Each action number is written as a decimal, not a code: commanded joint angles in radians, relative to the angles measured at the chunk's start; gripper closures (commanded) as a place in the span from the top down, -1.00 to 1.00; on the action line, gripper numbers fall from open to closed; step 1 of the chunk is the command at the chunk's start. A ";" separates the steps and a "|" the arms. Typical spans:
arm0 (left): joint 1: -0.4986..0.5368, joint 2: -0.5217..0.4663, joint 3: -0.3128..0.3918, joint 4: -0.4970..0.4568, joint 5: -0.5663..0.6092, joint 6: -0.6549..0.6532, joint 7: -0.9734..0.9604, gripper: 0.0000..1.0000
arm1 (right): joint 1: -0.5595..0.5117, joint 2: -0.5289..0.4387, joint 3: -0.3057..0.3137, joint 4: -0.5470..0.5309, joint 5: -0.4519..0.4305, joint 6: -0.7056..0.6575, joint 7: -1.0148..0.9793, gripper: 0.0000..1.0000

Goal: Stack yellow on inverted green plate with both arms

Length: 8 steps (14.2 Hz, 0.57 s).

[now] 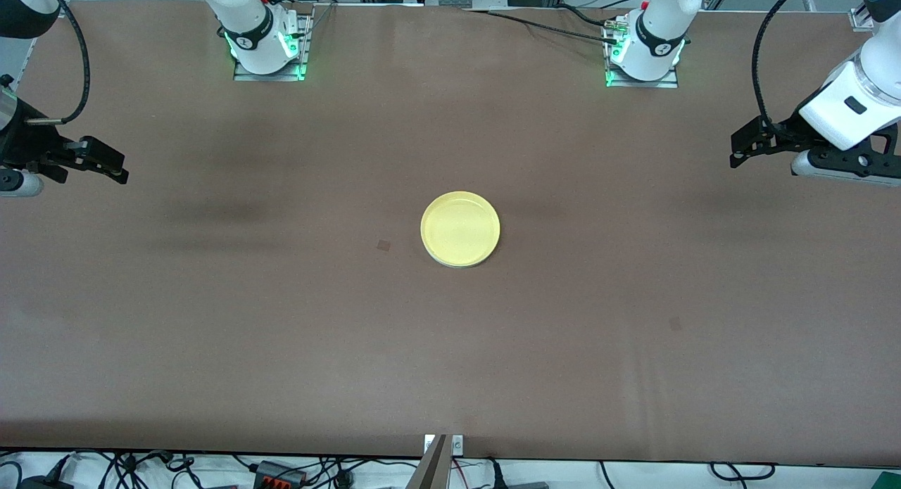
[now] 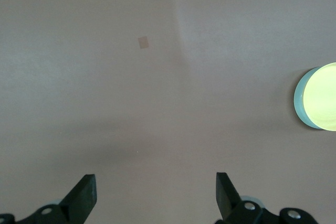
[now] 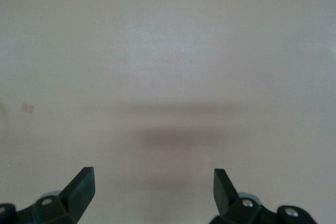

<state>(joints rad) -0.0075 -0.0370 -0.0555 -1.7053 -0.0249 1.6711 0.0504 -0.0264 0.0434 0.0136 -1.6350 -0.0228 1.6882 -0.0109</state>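
The yellow plate lies right side up at the middle of the table. It also shows in the left wrist view. It rests on the green plate, of which only a thin pale edge shows under its rim. My left gripper is open and empty, in the air over the left arm's end of the table, well away from the plates. Its fingers show wide apart in the left wrist view. My right gripper is open and empty over the right arm's end, fingers wide apart in the right wrist view.
The brown table bears a small darker patch beside the plates toward the right arm's end, and another nearer the front camera toward the left arm's end. Cables lie along the table's front edge.
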 commanded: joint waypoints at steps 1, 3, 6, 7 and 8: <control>0.011 -0.012 -0.013 0.016 -0.006 -0.011 0.023 1.00 | -0.015 -0.010 0.017 0.001 0.003 -0.001 -0.020 1.00; 0.012 -0.012 -0.013 0.016 -0.006 -0.013 0.025 1.00 | -0.017 -0.013 0.011 0.001 0.003 -0.010 -0.021 1.00; 0.012 -0.012 -0.015 0.016 -0.006 -0.016 0.023 1.00 | -0.015 -0.011 0.015 -0.002 0.003 -0.030 -0.043 1.00; 0.012 -0.012 -0.017 0.016 -0.006 -0.025 0.022 1.00 | -0.014 -0.008 0.016 -0.002 0.003 -0.028 -0.043 1.00; 0.012 -0.012 -0.017 0.021 -0.006 -0.027 0.022 1.00 | -0.015 -0.007 0.016 -0.002 0.001 -0.022 -0.041 1.00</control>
<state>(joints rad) -0.0076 -0.0374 -0.0606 -1.6963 -0.0249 1.6677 0.0510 -0.0267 0.0421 0.0151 -1.6346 -0.0228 1.6720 -0.0308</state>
